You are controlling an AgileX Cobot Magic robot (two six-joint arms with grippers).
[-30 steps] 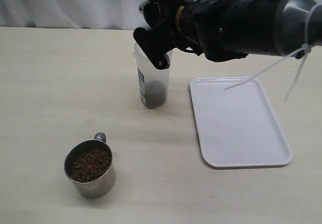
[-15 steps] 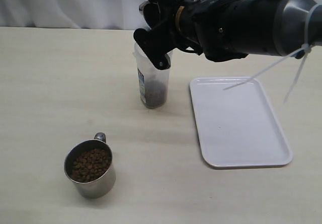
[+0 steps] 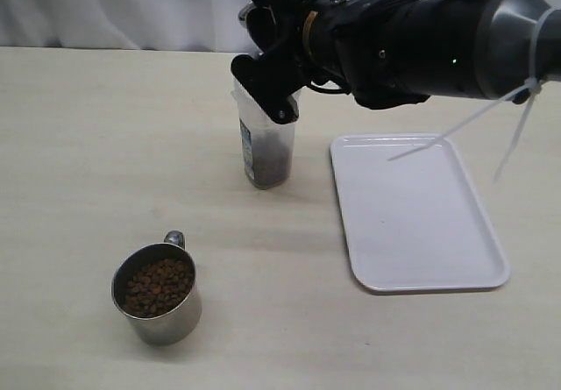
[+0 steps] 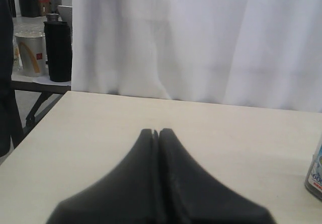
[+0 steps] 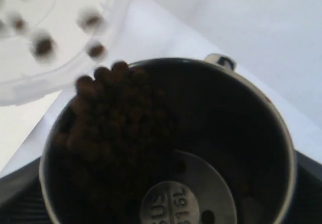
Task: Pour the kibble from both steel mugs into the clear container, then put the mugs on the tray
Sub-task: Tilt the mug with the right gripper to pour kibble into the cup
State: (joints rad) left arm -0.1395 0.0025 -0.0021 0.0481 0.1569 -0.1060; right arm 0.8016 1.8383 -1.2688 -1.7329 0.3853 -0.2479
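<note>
Above the clear container (image 3: 267,140), your right gripper (image 3: 268,79) clamps the first mug (image 5: 251,133), which is tipped on its side. Kibble (image 5: 115,123) is spilling over its lip into the container's mouth, and only a few scattered pieces show inside. Plenty remains in that mug, so you have only just begun the first pour. Your left gripper (image 4: 156,136) hovers over the table (image 3: 88,145), fingers pressed together on nothing. Left for you: the second mug (image 3: 158,289), standing full well apart from the container, then both mugs onto the tray (image 3: 412,223), which holds neither yet.
</note>
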